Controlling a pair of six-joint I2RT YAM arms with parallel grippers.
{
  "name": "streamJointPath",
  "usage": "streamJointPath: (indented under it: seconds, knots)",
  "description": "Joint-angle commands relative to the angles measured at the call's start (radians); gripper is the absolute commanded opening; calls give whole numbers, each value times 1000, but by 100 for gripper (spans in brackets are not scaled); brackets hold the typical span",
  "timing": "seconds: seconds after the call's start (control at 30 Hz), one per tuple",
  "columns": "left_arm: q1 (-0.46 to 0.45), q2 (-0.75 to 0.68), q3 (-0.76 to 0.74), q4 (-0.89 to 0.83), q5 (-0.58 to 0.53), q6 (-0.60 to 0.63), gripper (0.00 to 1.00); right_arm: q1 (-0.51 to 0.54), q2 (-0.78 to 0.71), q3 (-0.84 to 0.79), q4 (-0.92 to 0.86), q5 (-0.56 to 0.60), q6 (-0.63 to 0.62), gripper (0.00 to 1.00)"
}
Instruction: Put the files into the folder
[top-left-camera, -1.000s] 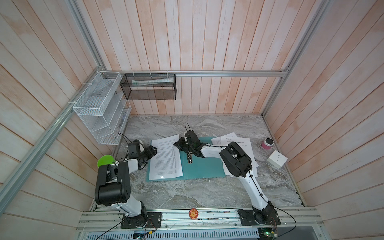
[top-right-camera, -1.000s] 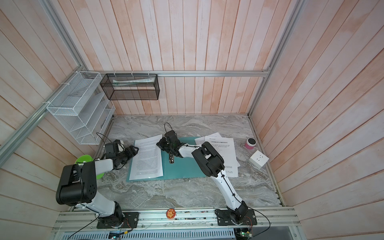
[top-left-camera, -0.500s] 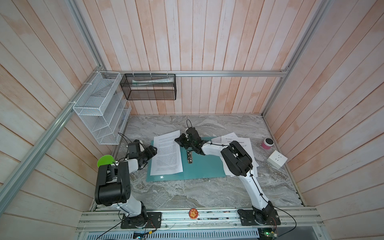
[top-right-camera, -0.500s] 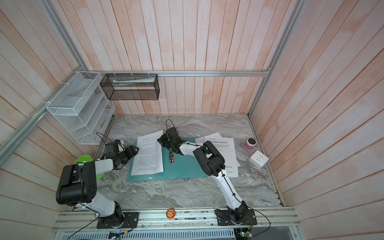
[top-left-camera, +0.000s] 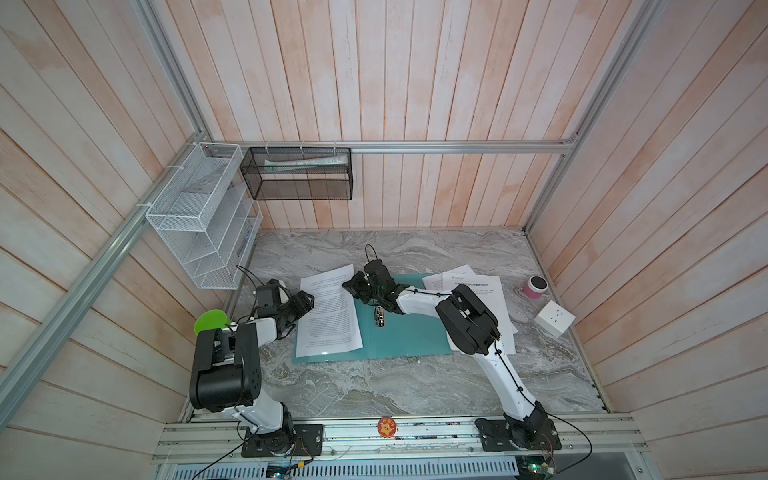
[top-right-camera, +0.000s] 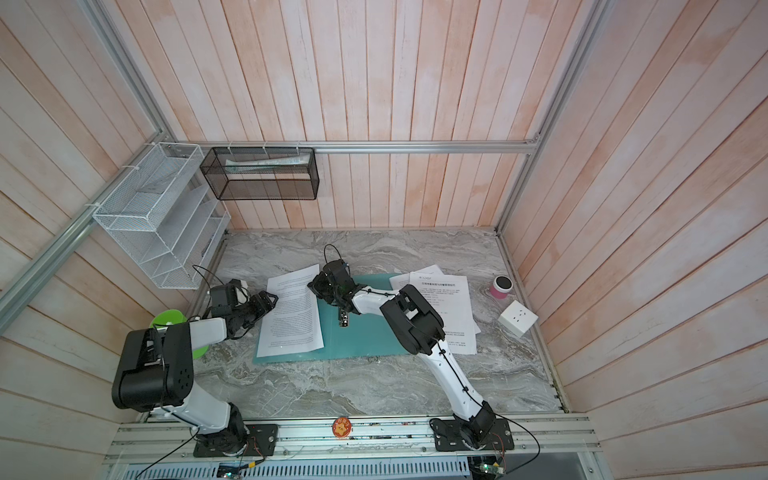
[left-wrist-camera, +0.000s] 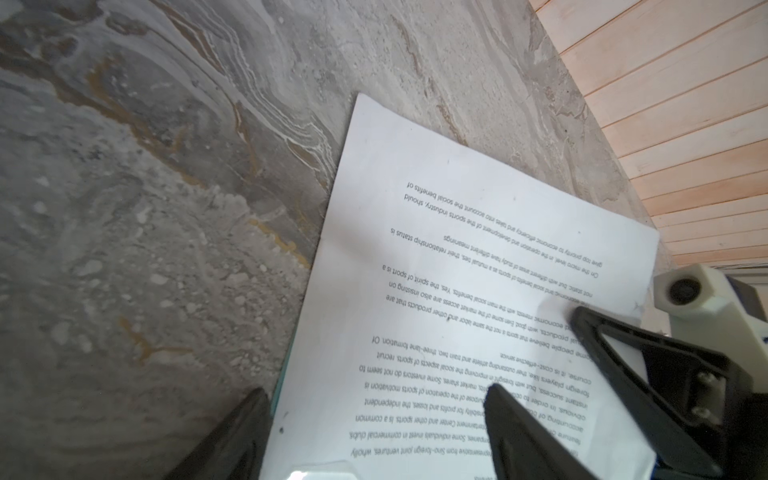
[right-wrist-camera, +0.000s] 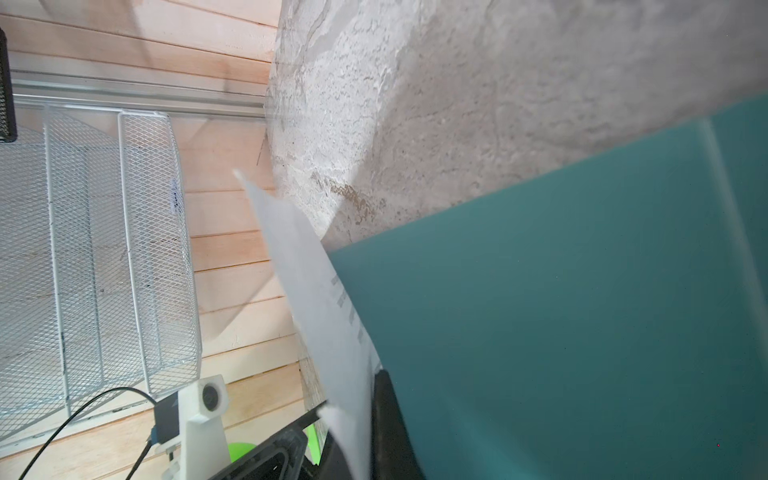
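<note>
Sheet (top-left-camera: 328, 318) shifted left; its edge pinched between right jaws.

Near the middle of the table (top-left-camera: 374, 386) the folder (top-left-camera: 407, 336) lies flat, a sheet (top-left-camera: 328, 316) on its left half overhanging its far edge, the clip bar (top-left-camera: 380, 319) on its spine, the other files (top-left-camera: 494, 299) stacked at its right edge, and a cup (top-left-camera: 535, 286) just behind a box (top-left-camera: 554, 318) by the table's right edge.
</note>
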Motion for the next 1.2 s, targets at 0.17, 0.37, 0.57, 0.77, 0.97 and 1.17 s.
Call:
streamJointPath:
  seconds: [0.17, 0.37, 0.57, 0.77, 0.97, 1.17]
  knots:
    - [-12, 38, -11, -87, 11, -2, 83, 24, -40, -113, 26, 19, 5, 0]
    - [-13, 36, -12, -88, 10, -1, 83, 12, -53, -122, 39, 10, -42, 0]
    - [-14, 38, -10, -88, 8, -3, 83, -17, -88, -124, 31, -20, -146, 0]
    - [-14, 36, -11, -88, 8, -3, 83, -39, -94, -125, 6, -141, -236, 0]
    - [-14, 35, -11, -88, 6, -3, 83, -58, -47, -65, -51, -267, -319, 0]
    - [-15, 35, -12, -88, 4, -3, 83, -90, 24, 51, -138, -388, -390, 0]
